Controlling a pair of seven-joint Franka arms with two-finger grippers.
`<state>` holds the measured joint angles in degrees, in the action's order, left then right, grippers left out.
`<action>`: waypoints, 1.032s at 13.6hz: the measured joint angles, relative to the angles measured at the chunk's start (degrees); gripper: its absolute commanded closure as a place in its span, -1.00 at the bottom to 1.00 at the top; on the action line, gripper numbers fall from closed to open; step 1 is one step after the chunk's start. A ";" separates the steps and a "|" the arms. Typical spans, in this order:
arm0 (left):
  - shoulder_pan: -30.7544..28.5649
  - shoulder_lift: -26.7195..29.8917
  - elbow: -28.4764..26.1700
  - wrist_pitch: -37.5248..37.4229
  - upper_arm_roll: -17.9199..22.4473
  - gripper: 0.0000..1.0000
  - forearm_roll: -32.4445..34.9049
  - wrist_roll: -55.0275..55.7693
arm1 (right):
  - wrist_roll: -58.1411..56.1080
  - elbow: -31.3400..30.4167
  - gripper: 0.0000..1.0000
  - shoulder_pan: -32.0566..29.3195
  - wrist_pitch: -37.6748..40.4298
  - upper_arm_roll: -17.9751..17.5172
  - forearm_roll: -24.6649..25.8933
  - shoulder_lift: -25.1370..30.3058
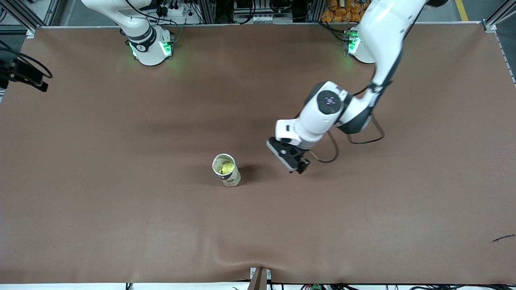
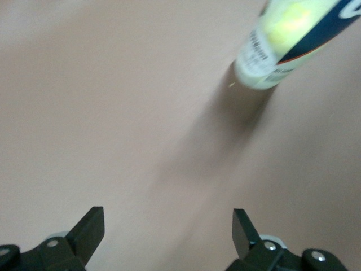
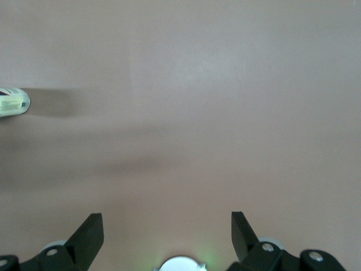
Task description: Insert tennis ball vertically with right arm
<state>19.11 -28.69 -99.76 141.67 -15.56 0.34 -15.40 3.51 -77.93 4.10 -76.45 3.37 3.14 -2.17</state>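
A clear can [image 1: 227, 170] with a printed label stands upright mid-table, and the yellow-green tennis ball [image 1: 228, 166] lies inside it. In the left wrist view the can [image 2: 265, 62] shows with the tennis ball [image 2: 289, 22] visible through its wall. My left gripper [image 1: 297, 162] hovers low beside the can, toward the left arm's end of the table; its fingers [image 2: 89, 228] are open and hold nothing. My right gripper [image 3: 167, 226] is at the edge of the front view. It hangs open and empty high over its own base [image 3: 180, 264], with the can [image 3: 12, 101] far off.
The brown table mat [image 1: 121, 225] has a ripple at its front edge. The right arm's base [image 1: 150, 47] and the left arm's base [image 1: 356, 46] stand at the farthest edge. My black right gripper juts in at the right arm's end. A cable loop [image 1: 365, 139] hangs under the left arm.
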 measured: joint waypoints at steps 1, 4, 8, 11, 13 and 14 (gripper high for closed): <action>-2.12 1.46 2.18 -6.24 0.02 -1.00 0.00 0.00 | 0.60 -0.15 -1.00 -0.03 -0.98 -0.98 0.95 -0.29; -7.84 2.96 12.83 -24.51 0.26 -1.00 -0.30 0.40 | 0.78 2.07 -1.00 -0.29 -2.24 -1.33 2.74 -0.52; -16.62 4.11 20.16 -33.81 0.18 -1.00 -3.05 1.24 | 0.49 3.43 -1.00 -1.88 0.87 -1.57 0.63 0.34; -18.79 9.12 21.36 -39.69 0.31 -1.00 -3.39 5.73 | -5.12 2.53 -1.00 -5.49 1.45 -1.44 -1.77 1.10; -20.04 14.52 21.63 -44.27 0.43 -1.00 -3.38 9.55 | -7.23 0.71 -1.00 -6.71 1.30 -1.20 -3.15 2.34; -21.04 17.00 21.56 -46.50 0.47 -1.00 -3.38 10.30 | -7.39 0.02 -1.00 -6.75 1.30 -1.18 -3.27 2.94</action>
<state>-1.92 -11.69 -78.21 95.17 -15.08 -3.04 -5.11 -3.89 -77.90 -2.65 -75.14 2.19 -0.13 0.77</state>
